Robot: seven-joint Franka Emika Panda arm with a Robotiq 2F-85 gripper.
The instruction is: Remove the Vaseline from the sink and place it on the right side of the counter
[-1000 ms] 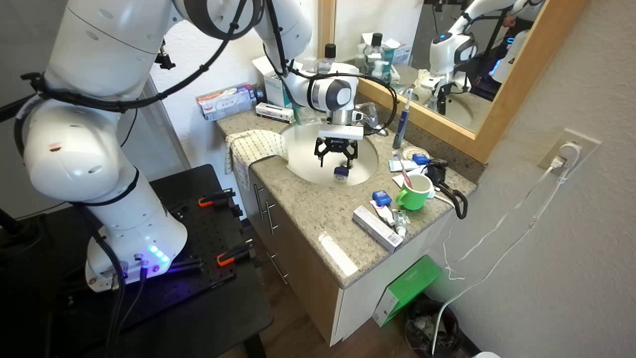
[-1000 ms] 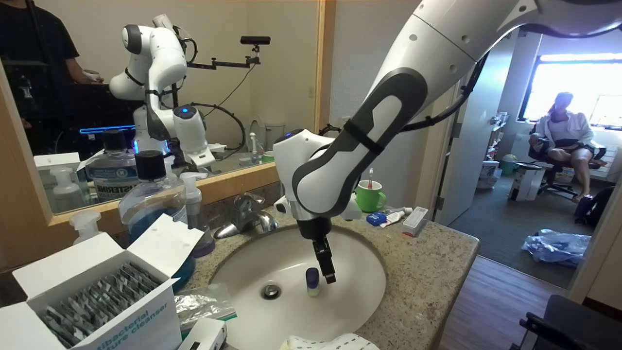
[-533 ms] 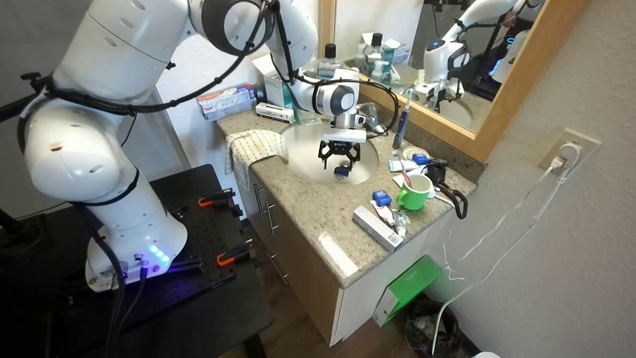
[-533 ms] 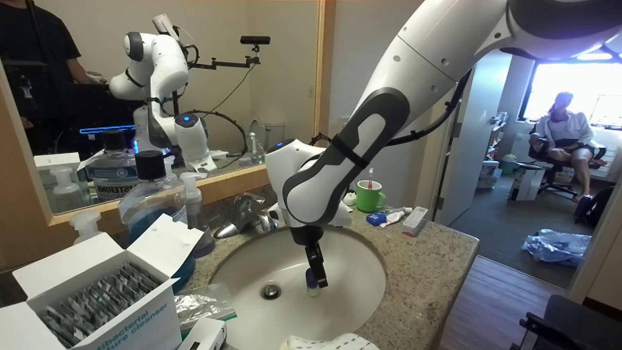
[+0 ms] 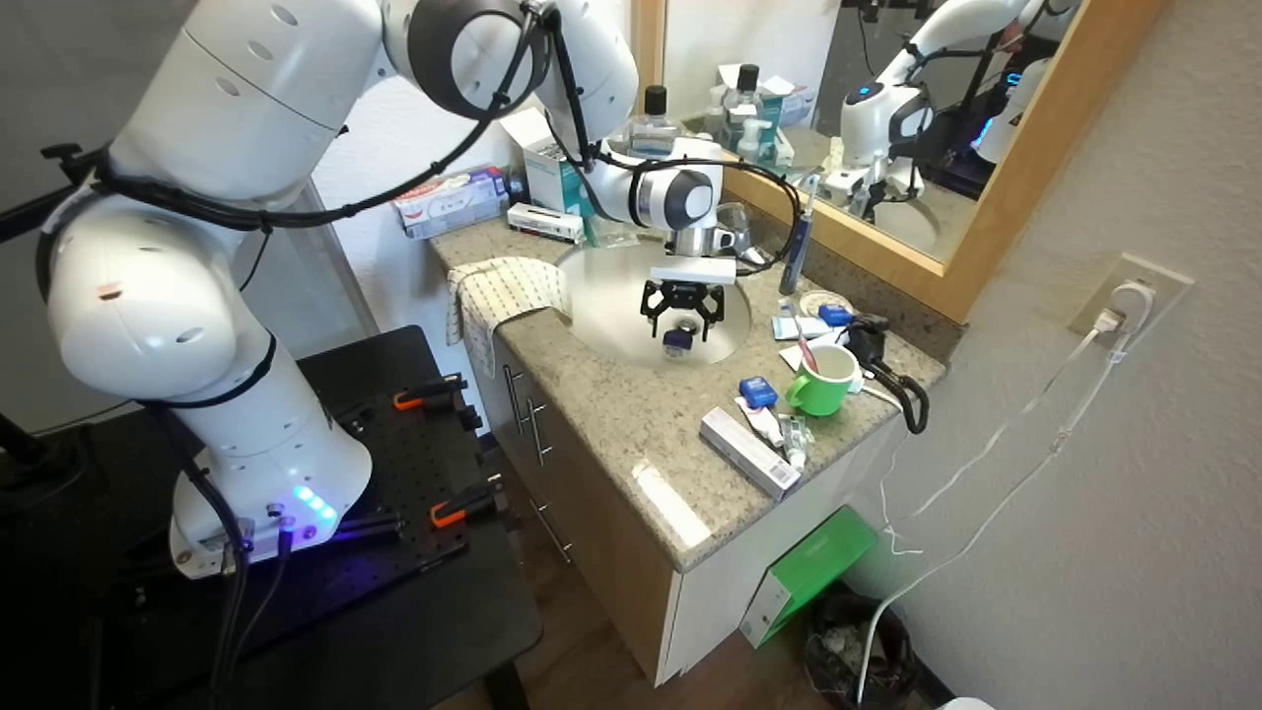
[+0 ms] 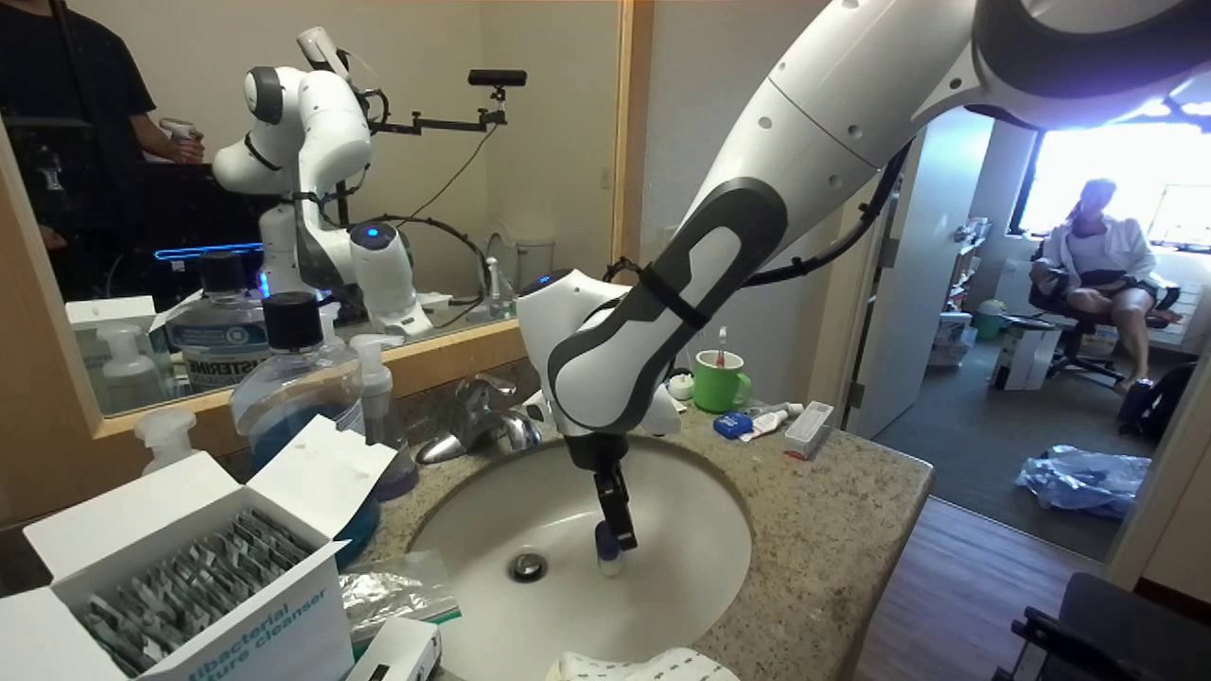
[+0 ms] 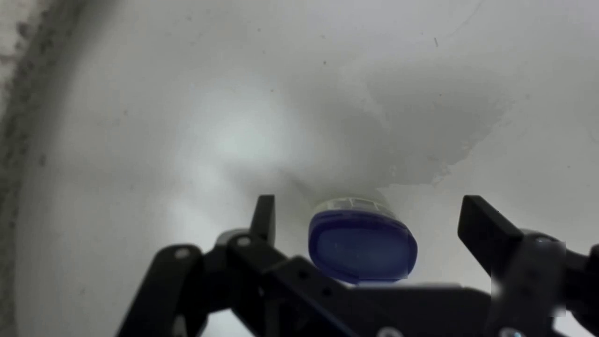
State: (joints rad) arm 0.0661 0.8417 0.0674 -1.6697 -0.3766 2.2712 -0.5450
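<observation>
The pincer (image 7: pixel 368 217) gapes, Vaseline (image 7: pixel 361 247) between its fingers (image 7: pixel 486 234).

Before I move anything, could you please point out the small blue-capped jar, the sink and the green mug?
Jar (image 7: pixel 362 244), wrist view, on its blue cap.
Sink (image 6: pixel 689 558), in an exterior view, on its bare inner wall.
Mug (image 6: pixel 716 386), in an exterior view, on its outer side.

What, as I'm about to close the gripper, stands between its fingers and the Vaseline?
Nothing visible: in the wrist view the open gripper has the Vaseline between its spread fingers, with sink surface showing in the gap on each side.
</observation>
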